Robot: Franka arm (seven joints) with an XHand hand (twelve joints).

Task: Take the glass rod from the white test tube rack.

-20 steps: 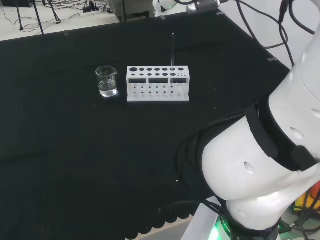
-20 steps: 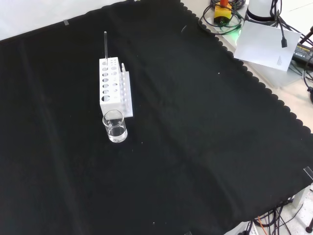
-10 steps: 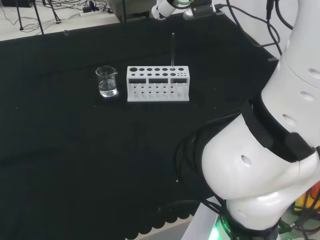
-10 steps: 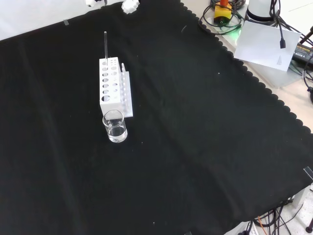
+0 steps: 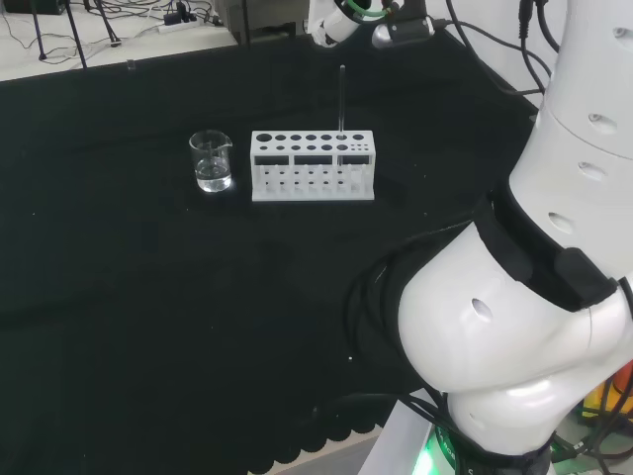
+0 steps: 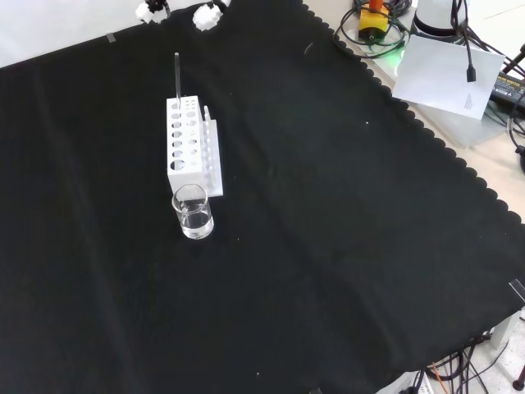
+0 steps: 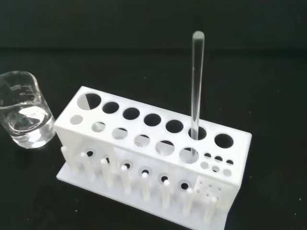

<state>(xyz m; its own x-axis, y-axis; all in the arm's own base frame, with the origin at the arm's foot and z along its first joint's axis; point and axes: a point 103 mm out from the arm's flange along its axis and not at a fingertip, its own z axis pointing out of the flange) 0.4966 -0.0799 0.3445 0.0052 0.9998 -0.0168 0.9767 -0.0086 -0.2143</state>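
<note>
Wrist view: glass rod (image 7: 196, 86) stands upright in the rack (image 7: 144, 153) — hand's (image 6: 205, 14) state unclear.

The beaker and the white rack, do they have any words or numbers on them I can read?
Beaker: faint printed marks on the glass, too blurred to read.
White test tube rack: no words or numbers, just holes and pegs.
Glass rod: plain, no print.
So nothing here can be read out.
</note>
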